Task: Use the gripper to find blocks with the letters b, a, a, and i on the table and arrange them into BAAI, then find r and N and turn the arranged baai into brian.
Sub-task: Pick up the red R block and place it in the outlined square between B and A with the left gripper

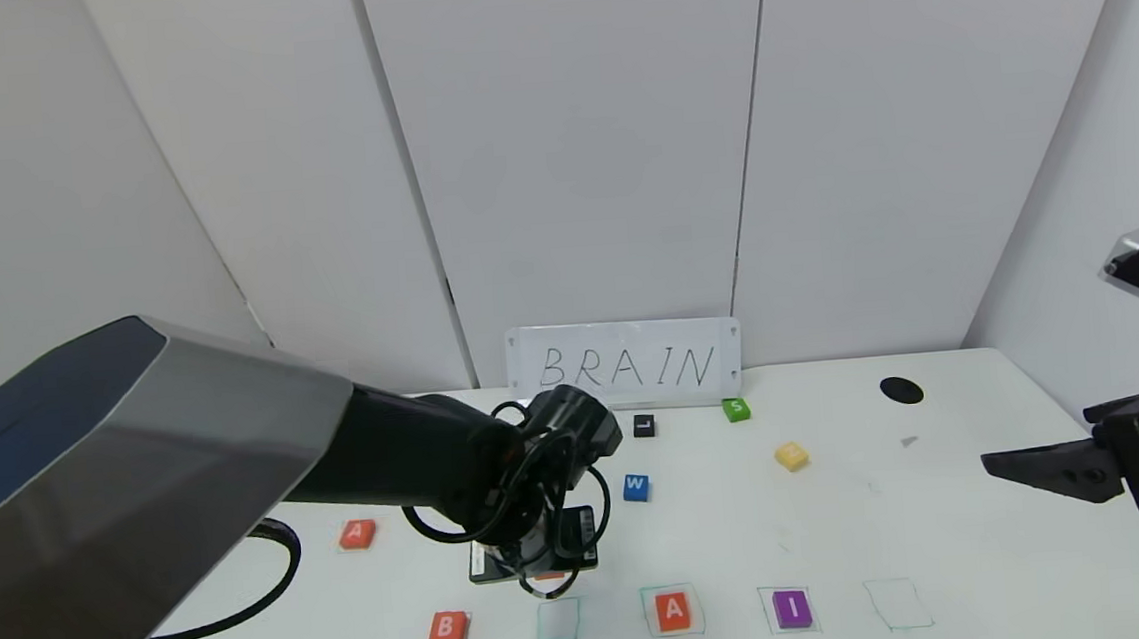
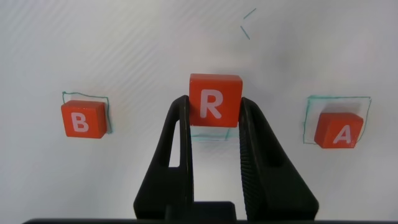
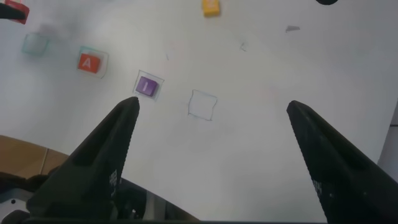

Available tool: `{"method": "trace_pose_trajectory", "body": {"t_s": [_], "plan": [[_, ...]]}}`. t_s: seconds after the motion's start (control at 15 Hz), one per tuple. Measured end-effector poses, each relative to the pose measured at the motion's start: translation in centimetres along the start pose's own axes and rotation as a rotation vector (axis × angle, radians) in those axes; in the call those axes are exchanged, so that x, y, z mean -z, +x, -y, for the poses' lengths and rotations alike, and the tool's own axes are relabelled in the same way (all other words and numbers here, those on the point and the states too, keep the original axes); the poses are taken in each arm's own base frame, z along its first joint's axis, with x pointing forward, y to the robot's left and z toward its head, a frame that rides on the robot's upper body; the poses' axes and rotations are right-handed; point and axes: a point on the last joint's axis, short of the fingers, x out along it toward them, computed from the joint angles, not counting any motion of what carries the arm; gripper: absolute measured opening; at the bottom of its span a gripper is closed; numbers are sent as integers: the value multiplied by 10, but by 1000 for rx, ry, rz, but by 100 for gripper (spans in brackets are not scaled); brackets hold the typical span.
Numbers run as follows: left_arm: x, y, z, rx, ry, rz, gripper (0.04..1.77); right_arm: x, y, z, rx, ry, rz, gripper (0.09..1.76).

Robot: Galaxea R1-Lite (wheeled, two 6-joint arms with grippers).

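- Left gripper (image 2: 214,118) clamps r (image 2: 215,100), held above the empty drawn square between B (image 1: 448,630) and A (image 1: 672,609).
- Step: inserting R; next, lower it squarely into that outline and release.
- N (image 1: 792,456) waits far right; spare A (image 1: 357,534) lies far left; I (image 1: 792,608) is placed.
- Right gripper (image 3: 211,134) is parked, jaws apart.
- White tabletop (image 1: 945,534), BRAIN sign (image 1: 625,365) against wall panels.

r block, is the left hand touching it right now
Touching. In the left wrist view the left hand has both fingers pressed against the sides of the r block, with no gap showing.
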Motion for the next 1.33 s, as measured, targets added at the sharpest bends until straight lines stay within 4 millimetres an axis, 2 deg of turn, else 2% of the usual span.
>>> {"method": "trace_pose_trajectory", "body": {"t_s": [0.67,1.33], "plan": [[34,16,2,2,17,-24,49,0,1,0,-2,-1,-2,171],[44,24,1,-20,34,-51,49,0,1,0,-2,-1,-5,171]]}}
